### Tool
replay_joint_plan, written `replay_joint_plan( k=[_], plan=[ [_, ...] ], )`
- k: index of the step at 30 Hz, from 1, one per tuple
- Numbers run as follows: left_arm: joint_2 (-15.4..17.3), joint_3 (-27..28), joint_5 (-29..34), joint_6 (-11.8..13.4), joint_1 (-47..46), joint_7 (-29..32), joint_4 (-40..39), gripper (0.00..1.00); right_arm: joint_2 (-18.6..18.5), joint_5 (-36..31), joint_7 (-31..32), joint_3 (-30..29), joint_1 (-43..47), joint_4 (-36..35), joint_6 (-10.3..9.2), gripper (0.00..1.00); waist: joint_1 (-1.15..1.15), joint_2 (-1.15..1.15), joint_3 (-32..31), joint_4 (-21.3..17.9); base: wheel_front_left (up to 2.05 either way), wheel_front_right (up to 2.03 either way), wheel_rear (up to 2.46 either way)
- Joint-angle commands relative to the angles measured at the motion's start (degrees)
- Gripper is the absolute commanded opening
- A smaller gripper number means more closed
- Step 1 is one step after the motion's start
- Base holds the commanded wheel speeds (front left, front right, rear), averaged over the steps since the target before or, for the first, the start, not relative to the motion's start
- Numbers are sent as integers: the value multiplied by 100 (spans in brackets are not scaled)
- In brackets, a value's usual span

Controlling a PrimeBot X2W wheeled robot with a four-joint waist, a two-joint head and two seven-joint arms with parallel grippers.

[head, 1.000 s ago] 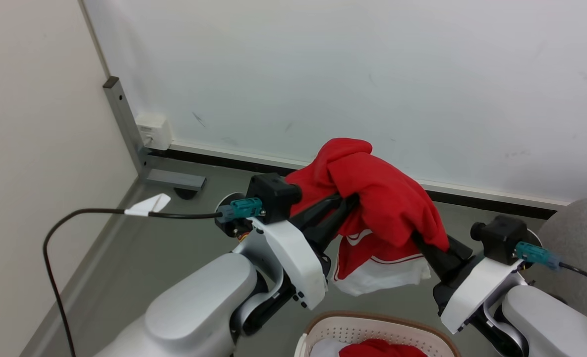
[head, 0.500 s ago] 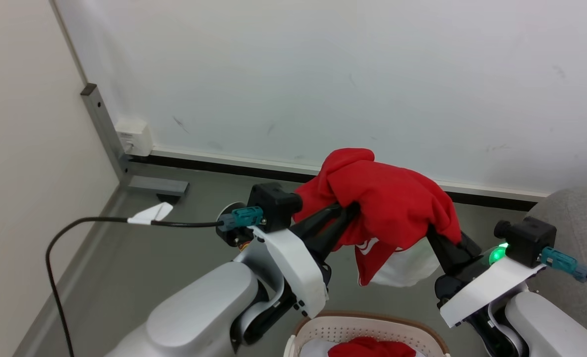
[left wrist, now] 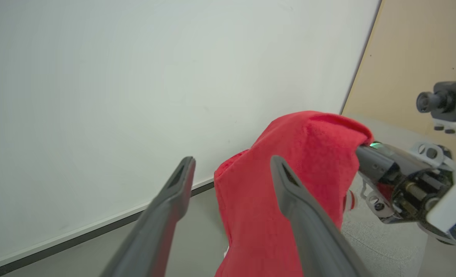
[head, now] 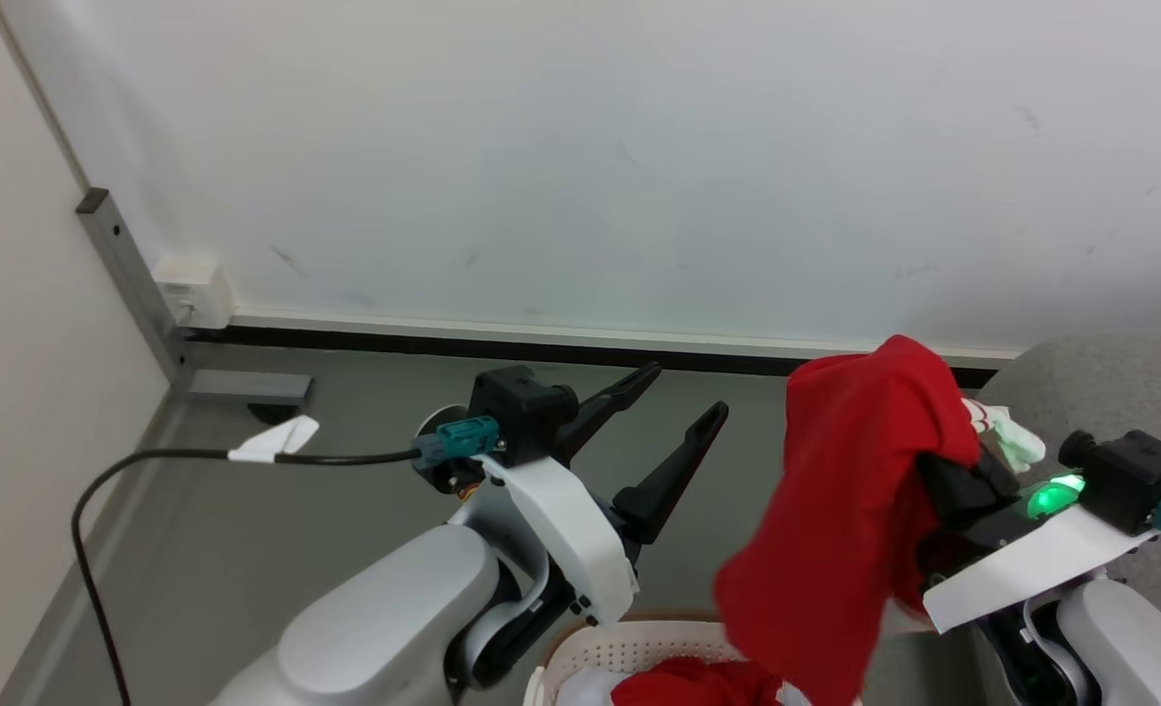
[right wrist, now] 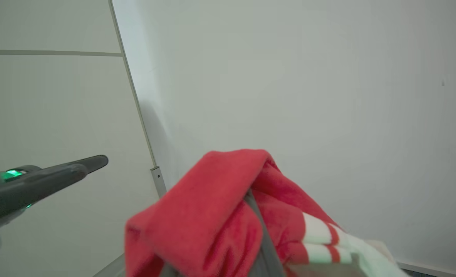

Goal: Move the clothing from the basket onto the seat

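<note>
One red garment point(head: 840, 529) hangs from my right gripper point(head: 938, 466), which is shut on it, and the cloth hides its fingertips. In the right wrist view the garment point(right wrist: 212, 215) drapes over both sides of a grey finger point(right wrist: 260, 231), with white and red-striped trim at the right. My left gripper point(head: 683, 397) is open and holds nothing, left of the garment point(left wrist: 289, 173). The cream basket point(head: 630, 647) sits at the bottom edge with a second red garment point(head: 688, 681) inside. The grey seat point(head: 1120, 392) lies at the far right, just beyond the right gripper.
A white wall point(head: 590, 147) runs across the back above a dark baseboard. A metal post point(head: 129, 270) and a wall box point(head: 193, 289) stand in the left corner. A black cable point(head: 198, 456) loops from my left wrist. Grey floor point(head: 345, 412) lies between.
The left gripper has let go of the red garment and stands open. The right gripper has carried the garment to the right, toward the seat. The head camera has turned right.
</note>
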Motion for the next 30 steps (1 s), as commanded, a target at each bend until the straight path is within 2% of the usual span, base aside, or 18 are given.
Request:
replay_joint_plan(
  k=[1, 12, 23, 30],
  plan=[
    [18, 12, -22, 17, 79, -38, -20, 100, -65, -79, -1, -128, 117, -64, -12, 0, 0, 0, 25, -145, 0, 0, 0],
    [86, -67, 145, 19, 147, -226, -61, 100, -235, -207, 0, -589, 306, -281, -12, 0, 0, 0, 113, -777, 0, 0, 0],
    [133, -156, 418, -2, 256, -590, -106, 100, -557, -254, 0, -897, 365, -623, -12, 0, 0, 0, 277, -1661, 0, 0, 0],
    [120, -166, 576, -42, 324, -707, -104, 100, -579, -332, 0, -1248, 585, -815, -12, 0, 0, 0, 375, -2089, 0, 0, 0]
  ],
)
